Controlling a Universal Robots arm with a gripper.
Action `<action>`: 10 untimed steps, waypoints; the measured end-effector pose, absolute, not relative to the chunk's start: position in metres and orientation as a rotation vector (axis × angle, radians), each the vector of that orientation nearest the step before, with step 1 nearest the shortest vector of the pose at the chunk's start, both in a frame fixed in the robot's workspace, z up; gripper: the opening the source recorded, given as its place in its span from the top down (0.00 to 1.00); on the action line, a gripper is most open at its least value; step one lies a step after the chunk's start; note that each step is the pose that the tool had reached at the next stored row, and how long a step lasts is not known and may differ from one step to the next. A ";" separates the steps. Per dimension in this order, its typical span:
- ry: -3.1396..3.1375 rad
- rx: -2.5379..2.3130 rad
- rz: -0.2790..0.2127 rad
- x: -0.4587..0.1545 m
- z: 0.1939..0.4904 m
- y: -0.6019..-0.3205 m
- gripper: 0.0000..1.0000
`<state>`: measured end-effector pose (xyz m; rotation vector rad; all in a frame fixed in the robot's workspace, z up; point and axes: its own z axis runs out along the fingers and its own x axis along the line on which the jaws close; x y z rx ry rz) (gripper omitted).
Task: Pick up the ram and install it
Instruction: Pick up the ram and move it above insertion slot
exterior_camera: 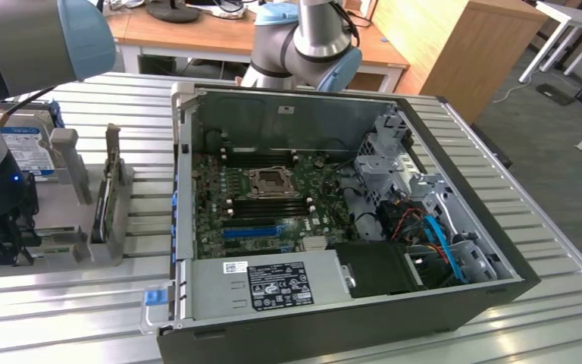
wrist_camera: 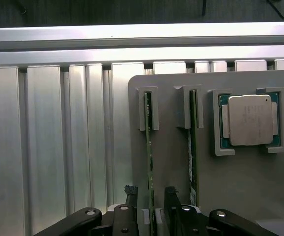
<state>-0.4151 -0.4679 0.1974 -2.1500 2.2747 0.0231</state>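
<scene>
Slim green ram [wrist_camera: 149,167] stands on edge, slotted in grey holder [wrist_camera: 171,147].

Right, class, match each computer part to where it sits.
1 slim green ram strip
2 square silver processor chip
3 silver hard drive with blue label
4 blue plastic expansion slot

A on the motherboard inside the case
B flat in a grey cradle
C on edge between the open jaws
D exterior view's left, outside the case

Pairs: 1-C, 2-B, 3-D, 4-A

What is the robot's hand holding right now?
Nothing. The open gripper straddles one end of the ram, its fingers apart from it.
</scene>
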 end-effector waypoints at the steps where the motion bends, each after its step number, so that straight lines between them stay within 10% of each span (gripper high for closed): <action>1: 2.275 -2.150 0.023 -0.415 0.197 -0.468 0.64; 10: 2.275 -2.150 0.023 -0.415 0.197 -0.468 0.79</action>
